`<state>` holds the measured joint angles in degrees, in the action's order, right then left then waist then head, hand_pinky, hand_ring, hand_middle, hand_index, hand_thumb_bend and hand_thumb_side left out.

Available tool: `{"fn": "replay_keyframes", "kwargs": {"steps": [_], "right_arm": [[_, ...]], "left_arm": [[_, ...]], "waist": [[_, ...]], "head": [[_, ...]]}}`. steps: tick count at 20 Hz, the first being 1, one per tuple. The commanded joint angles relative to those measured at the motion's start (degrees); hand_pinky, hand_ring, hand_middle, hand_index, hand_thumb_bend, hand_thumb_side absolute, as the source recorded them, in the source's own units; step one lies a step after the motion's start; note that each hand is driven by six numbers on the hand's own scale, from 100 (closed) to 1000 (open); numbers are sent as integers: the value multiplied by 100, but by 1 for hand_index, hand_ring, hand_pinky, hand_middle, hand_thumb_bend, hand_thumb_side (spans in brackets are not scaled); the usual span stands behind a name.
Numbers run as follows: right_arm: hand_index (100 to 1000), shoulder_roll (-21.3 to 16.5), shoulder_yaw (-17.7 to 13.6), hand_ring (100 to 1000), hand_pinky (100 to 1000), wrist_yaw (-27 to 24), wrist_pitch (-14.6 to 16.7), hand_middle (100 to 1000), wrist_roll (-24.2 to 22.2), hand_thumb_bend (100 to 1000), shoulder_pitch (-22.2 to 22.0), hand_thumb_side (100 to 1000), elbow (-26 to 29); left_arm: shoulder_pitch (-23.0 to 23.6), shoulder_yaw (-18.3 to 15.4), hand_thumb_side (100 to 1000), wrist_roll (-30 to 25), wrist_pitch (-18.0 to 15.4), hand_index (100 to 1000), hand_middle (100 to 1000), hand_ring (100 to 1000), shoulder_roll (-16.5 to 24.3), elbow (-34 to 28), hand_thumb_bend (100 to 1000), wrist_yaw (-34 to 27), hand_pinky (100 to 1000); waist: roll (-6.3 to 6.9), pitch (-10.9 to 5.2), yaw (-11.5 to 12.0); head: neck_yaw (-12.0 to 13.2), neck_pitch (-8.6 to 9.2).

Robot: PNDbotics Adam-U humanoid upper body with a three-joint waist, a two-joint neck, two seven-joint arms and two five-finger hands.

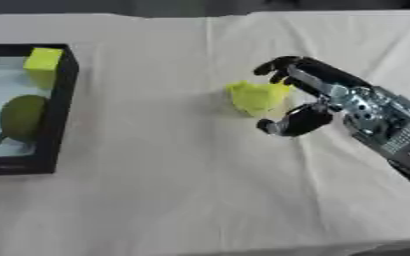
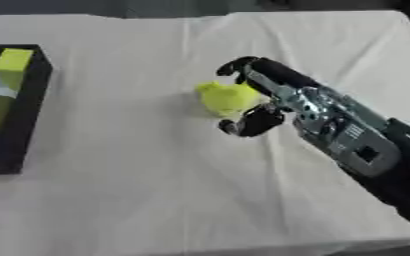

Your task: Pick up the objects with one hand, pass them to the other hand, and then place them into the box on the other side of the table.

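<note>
Your right hand (image 1: 306,95) came in from the right of the frame, fingers and thumb open at the yellow-green lump (image 1: 257,97) mid-table, not lifted as far as I could tell. Handoff still ahead; black box (image 1: 62,105) at left already held a yellow block (image 1: 43,61) and an olive-green object (image 1: 21,117).

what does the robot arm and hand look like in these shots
The right arm shows, and a bit of the left hand at the left edge. The right hand has glossy black fingers and thumb. Behind it, the wrist is silver metal with exposed joints and fasteners. The forearm is a grey-silver casing with a small dark square opening, turning black towards the frame edge. No cables or markings are discernible.
</note>
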<state>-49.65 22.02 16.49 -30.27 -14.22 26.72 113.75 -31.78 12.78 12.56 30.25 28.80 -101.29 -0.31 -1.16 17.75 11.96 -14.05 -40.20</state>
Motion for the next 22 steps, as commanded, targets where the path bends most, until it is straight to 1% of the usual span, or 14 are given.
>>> {"fn": "replay_keyframes", "kwargs": {"steps": [1, 5, 6, 7, 11, 14, 17, 19, 21, 22], "right_arm": [[901, -170, -99, 854, 854, 112, -60, 881, -17, 432, 52, 100, 85], [910, -229, -88, 874, 870, 367, -216, 893, 47, 365, 24, 100, 85], [911, -241, -82, 880, 876, 449, -249, 899, 74, 317, 19, 100, 85], [912, -257, -82, 887, 883, 543, -271, 899, 108, 370, 16, 100, 85], [916, -307, -92, 902, 897, 930, -247, 906, 237, 392, 10, 100, 85], [915, -352, -88, 911, 912, 1067, -198, 903, 109, 401, -12, 100, 85], [914, -384, -112, 914, 916, 1181, -157, 904, -100, 410, -28, 100, 85], [913, -395, -130, 917, 919, 1268, -211, 908, -158, 411, -58, 100, 85], [910, -410, -153, 913, 916, 1359, -380, 899, -147, 417, -104, 100, 85], [910, -408, -148, 913, 916, 1381, -473, 900, -132, 406, -126, 100, 85]], "left_arm": [[-78, -33, 770, -15, 1, 740, 798, 1000, 173, -111, 100, -22, 854], [-79, -37, 770, -10, 6, 735, 797, 1000, 184, -118, 100, -43, 860], [-80, -38, 770, -7, 6, 734, 797, 1000, 185, -121, 100, -46, 862], [-78, -38, 770, -6, 7, 731, 796, 1000, 188, -122, 100, -50, 862], [-61, -41, 770, -3, 13, 722, 794, 1000, 198, -121, 100, -69, 866], [-75, -39, 768, -8, 7, 718, 794, 1000, 193, -125, 100, -76, 870], [-93, -41, 763, -13, 3, 717, 795, 1000, 192, -105, 100, -73, 872], [-110, -38, 762, -23, -10, 717, 796, 1000, 189, -113, 100, -69, 874], [-136, -41, 762, -31, -17, 716, 796, 1000, 179, -115, 100, -58, 875], [-152, -41, 762, -34, -20, 716, 796, 1000, 170, -115, 100, -53, 876]], "waist": [[-31, -6, 27], [-14, 47, 83], [-11, 57, 93], [-8, 68, 103], [-2, 101, 122], [-1, 122, 146], [-1, 155, 174], [3, 182, 199], [13, 215, 230], [16, 230, 246]], "head": [[-17, 3], [-56, 55], [-65, 68], [-74, 82], [-109, 132], [-144, 167], [-198, 145], [-234, 123], [-265, 131], [-288, 136]]}}
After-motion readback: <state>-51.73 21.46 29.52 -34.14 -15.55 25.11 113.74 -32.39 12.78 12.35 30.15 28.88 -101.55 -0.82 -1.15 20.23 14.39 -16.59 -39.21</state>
